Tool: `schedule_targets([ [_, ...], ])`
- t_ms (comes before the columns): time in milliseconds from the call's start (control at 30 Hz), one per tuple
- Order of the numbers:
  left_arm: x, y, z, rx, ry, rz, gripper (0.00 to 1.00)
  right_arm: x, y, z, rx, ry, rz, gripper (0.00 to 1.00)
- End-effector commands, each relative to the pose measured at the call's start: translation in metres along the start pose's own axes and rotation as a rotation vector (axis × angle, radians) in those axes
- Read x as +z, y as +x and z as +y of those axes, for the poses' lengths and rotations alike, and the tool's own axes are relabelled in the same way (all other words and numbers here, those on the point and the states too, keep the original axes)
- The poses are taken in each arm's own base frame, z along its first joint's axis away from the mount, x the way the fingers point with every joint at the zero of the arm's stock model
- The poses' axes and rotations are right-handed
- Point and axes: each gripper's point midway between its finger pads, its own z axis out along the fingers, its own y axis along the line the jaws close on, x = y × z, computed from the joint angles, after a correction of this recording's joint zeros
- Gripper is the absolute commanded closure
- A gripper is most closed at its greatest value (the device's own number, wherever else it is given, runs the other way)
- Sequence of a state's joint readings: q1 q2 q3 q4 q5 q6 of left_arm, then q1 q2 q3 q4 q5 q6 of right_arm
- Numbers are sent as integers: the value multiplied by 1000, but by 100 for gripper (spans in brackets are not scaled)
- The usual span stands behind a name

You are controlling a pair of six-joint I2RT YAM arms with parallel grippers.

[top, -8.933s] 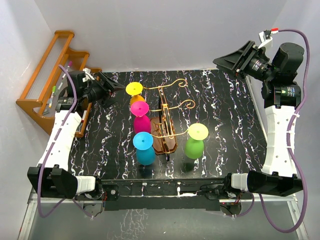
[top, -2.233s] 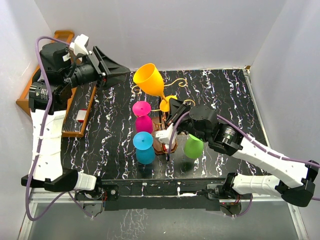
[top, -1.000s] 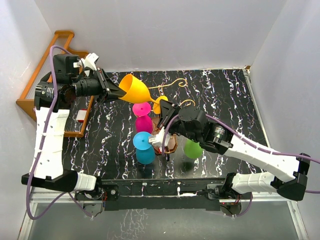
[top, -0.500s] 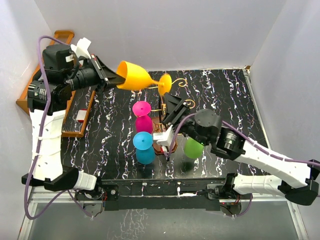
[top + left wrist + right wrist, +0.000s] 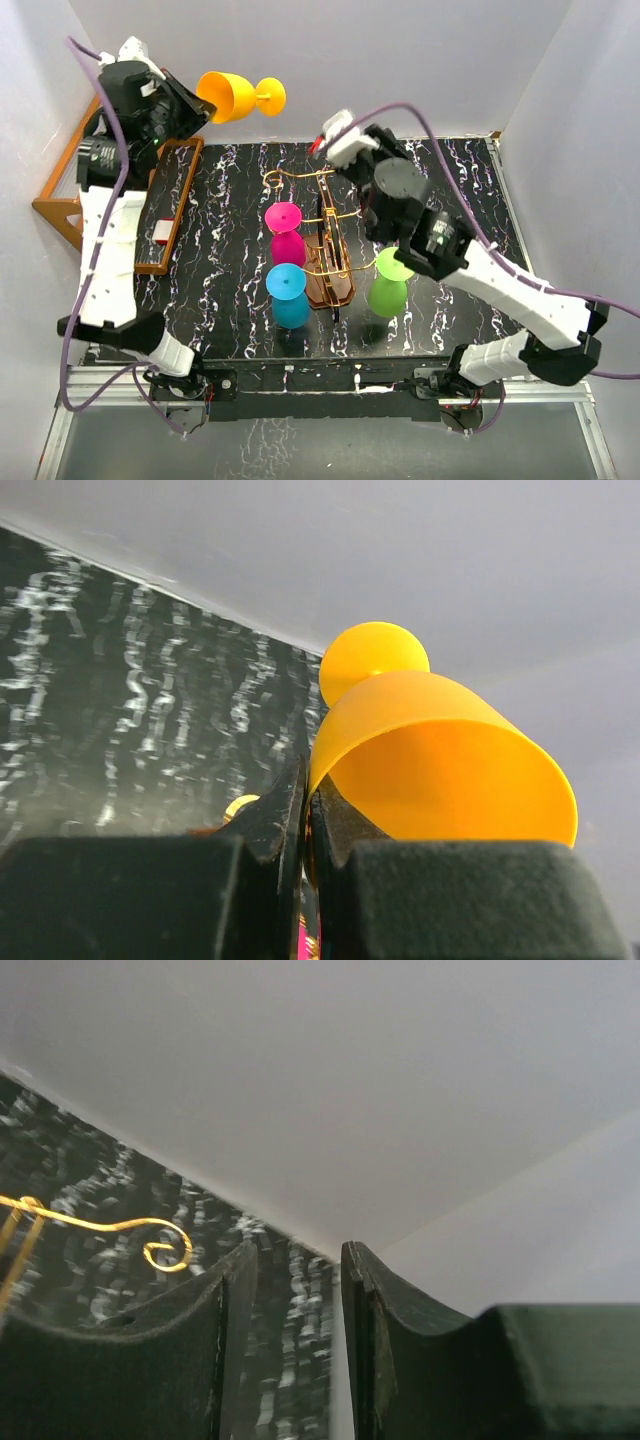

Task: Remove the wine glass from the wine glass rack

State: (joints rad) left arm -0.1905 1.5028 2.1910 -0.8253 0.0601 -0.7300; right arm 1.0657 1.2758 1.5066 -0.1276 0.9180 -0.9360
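Orange glass [image 5: 240, 97] is off the rack [image 5: 330, 285], clamped in the left gripper [image 5: 305, 805]; setting it down is left. Right gripper [image 5: 297, 1260] gapes empty.

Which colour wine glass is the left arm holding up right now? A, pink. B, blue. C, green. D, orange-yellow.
D: the left gripper has its jaws shut on the bowl's rim of the orange-yellow wine glass, held in the air apart from the wine glass rack.
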Motion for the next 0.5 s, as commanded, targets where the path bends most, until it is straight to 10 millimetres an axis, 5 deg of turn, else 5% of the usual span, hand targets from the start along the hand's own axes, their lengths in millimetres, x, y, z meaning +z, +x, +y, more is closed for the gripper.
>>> schedule_targets([
  [0, 34, -14, 48, 129, -209, -76, 100, 9, 36, -21, 453, 85, 247, 61],
  [167, 60, 12, 106, 168, -419, 33, 100, 49, 97, -38, 710, -30, 403, 64],
  [333, 69, 57, 176, 142, -611, 229, 100, 57, 147, -22, 893, -140, 558, 66],
  [467, 58, 87, 207, 145, -681, 336, 100, 52, 155, -6, 981, -192, 577, 71],
])
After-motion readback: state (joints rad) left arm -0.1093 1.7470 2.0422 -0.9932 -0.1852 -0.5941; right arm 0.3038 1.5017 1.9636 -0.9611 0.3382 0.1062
